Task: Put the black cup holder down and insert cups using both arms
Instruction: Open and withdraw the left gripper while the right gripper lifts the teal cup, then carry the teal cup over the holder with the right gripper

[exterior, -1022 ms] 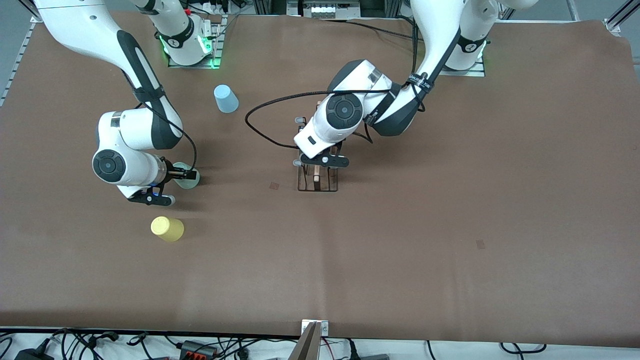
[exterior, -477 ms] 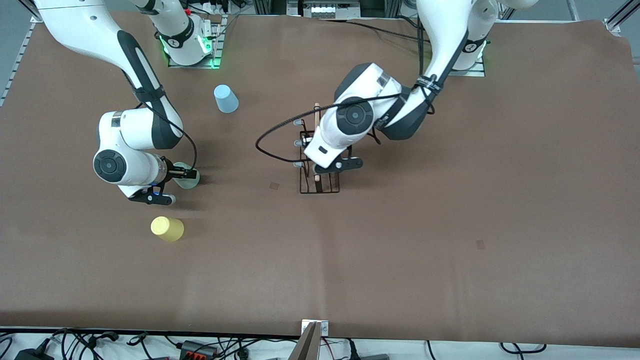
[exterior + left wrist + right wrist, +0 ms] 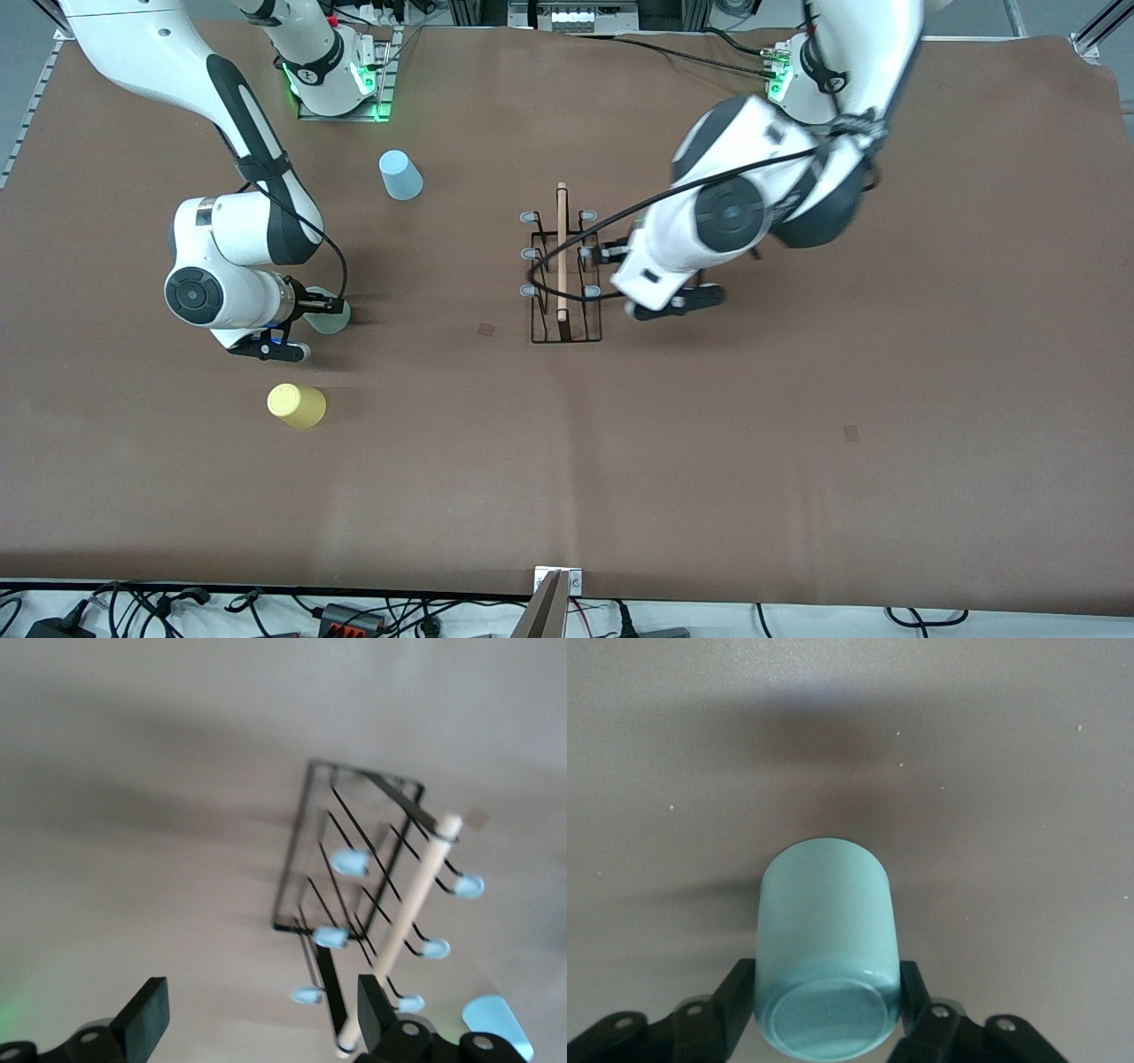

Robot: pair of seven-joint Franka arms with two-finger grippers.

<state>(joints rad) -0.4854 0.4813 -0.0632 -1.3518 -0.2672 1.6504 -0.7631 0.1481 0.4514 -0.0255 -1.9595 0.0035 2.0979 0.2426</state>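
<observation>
The black cup holder stands upright mid-table, its wooden rod handle on top; it also shows in the left wrist view as the wire holder. My left gripper hangs beside the holder toward the left arm's end, open and empty. The mint green cup lies on its side on the table with my right gripper closing around it. In the right wrist view the fingers are on both sides of the cup. The yellow cup and the light blue cup stand free.
The left arm's black cable loops over the holder's pegs. The yellow cup is nearer the front camera than the right hand, and the light blue cup is farther from it. Cables and plugs lie along the table's near edge.
My left gripper opened, let go of the holder's handle and moved off toward the left arm's end. My right gripper began to close around the mint green cup.
</observation>
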